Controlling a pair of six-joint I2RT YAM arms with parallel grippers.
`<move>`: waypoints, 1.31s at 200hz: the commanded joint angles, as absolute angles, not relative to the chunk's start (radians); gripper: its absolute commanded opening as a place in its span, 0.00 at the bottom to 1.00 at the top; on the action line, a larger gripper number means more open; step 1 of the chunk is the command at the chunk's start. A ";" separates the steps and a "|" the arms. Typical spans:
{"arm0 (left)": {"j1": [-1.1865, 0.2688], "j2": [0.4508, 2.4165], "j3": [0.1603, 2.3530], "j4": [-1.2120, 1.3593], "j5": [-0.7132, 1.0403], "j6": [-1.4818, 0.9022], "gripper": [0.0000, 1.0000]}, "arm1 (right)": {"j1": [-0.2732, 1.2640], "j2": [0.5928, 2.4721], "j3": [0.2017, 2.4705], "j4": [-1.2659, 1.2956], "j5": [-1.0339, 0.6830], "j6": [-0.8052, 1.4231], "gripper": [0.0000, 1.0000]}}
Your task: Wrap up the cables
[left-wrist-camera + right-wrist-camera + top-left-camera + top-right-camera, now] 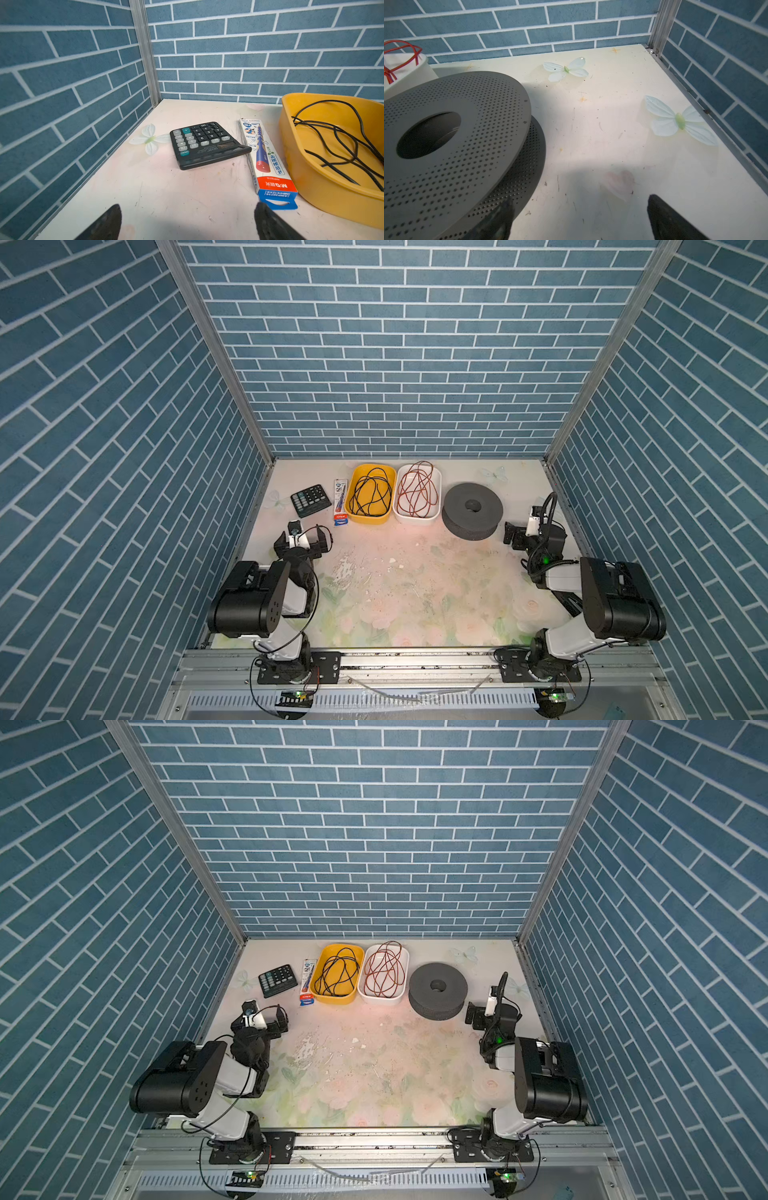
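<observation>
Cables [371, 494]: one black cord, loosely coiled in the yellow tub [365, 519] at the far middle of the worktop [415, 572], untouched. The grey spool [457, 502] sits to the right, beyond the white tub [417, 520] of reddish wire. Left gripper [301, 536] hovers just short of the calculator, left of the yellow tub, jaws wide apart, empty. Right gripper [513, 536] is just beside the spool, equally wide, empty. I judge wrapping not begun; the step is the reach. Next I must pinch one cord end and lift it without dragging the tangle.

Blue brick walls [415, 364], metal posts [219, 352], floral tabletop [415, 593]
</observation>
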State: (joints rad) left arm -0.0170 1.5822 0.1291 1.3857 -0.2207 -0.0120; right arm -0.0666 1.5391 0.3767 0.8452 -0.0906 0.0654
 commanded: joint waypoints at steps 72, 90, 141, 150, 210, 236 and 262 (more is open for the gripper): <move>-0.011 1.590 0.138 1.404 0.008 0.075 1.00 | -0.071 1.541 0.396 0.859 -0.066 0.049 0.99; -0.012 1.586 0.128 1.407 -0.062 0.052 1.00 | -0.071 1.541 0.397 0.858 -0.066 0.051 0.99; -0.011 1.591 0.134 1.406 -0.133 0.021 1.00 | -0.069 1.542 0.397 0.858 -0.063 0.049 0.99; -0.011 1.591 0.135 1.405 -0.140 0.021 1.00 | -0.069 1.540 0.397 0.859 -0.063 0.049 0.99; -0.040 1.464 0.135 1.300 -0.238 0.025 1.00 | -0.025 1.396 0.363 0.804 -0.014 0.008 0.99; -0.074 1.173 0.215 0.918 -0.348 0.012 1.00 | 0.029 1.247 0.392 0.636 0.127 0.028 0.99; -0.073 1.011 0.321 0.646 -0.377 -0.049 1.00 | 0.053 1.159 0.513 0.341 0.224 0.182 0.99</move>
